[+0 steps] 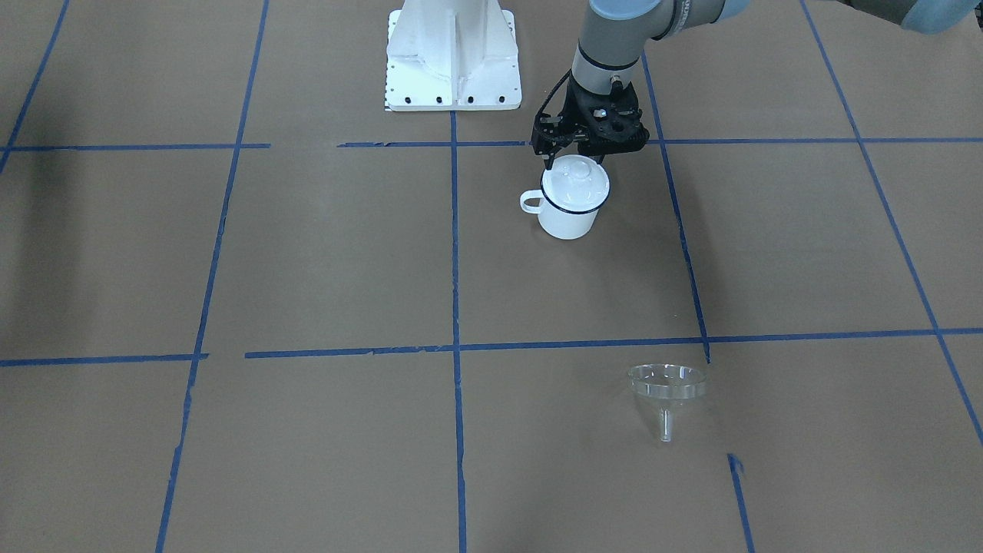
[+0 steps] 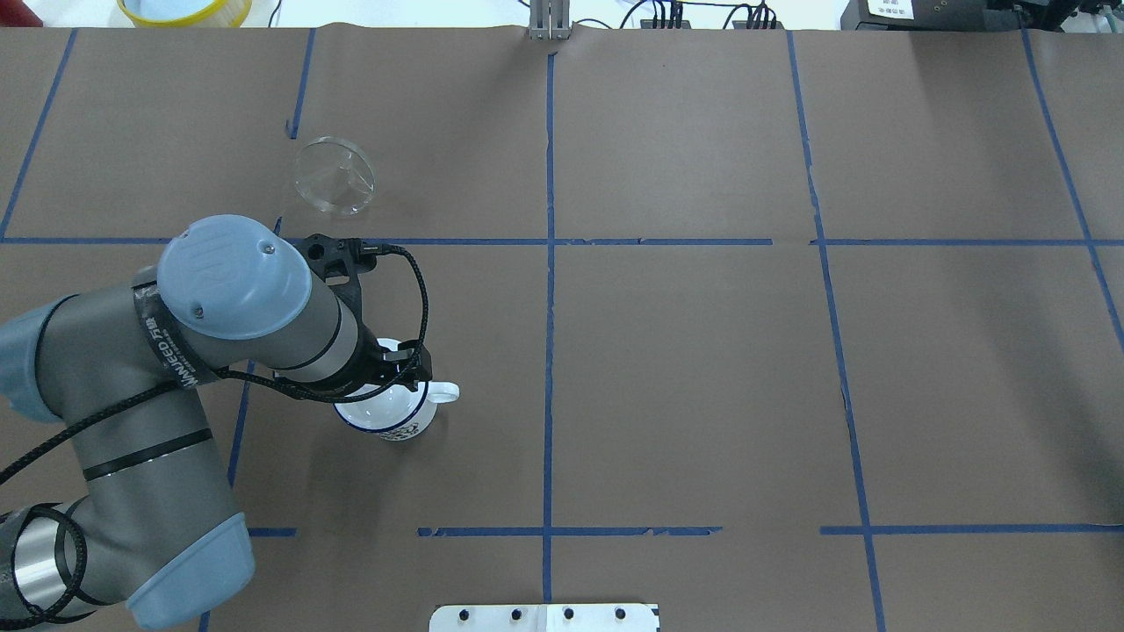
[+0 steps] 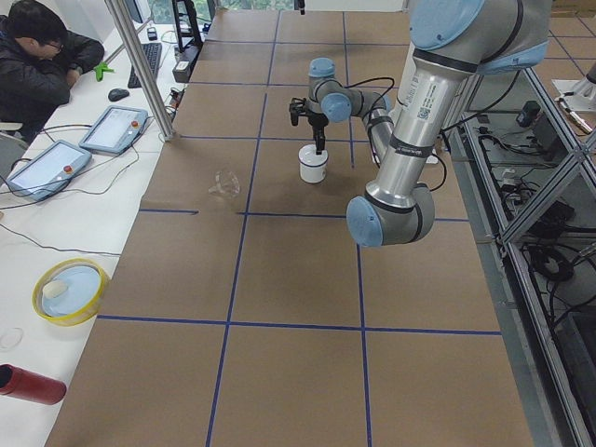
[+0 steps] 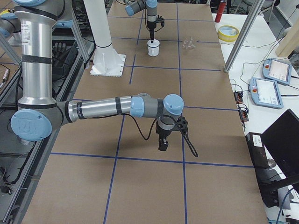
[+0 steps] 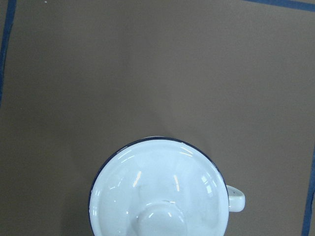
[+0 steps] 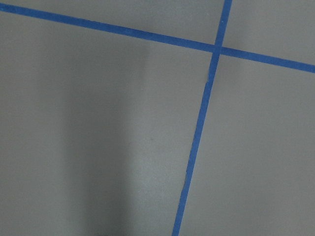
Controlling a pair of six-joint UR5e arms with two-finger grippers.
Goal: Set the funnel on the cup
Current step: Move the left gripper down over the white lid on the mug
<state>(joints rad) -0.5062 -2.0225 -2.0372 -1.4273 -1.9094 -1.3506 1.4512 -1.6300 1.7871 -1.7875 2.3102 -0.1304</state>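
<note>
Upper centre, our left fingers (image 1: 549,156) are spread over the lid (image 1: 576,183); an off-centre pinch could tip the cup (image 1: 567,221).

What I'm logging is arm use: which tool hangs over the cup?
The left tool, poised right above the cup and its lid; the right tool hangs over the table far from both.

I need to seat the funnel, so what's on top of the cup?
A white knobbed lid sits on the cup, covering its mouth, with the left claw just above it. The lid hides whatever is inside.
</note>
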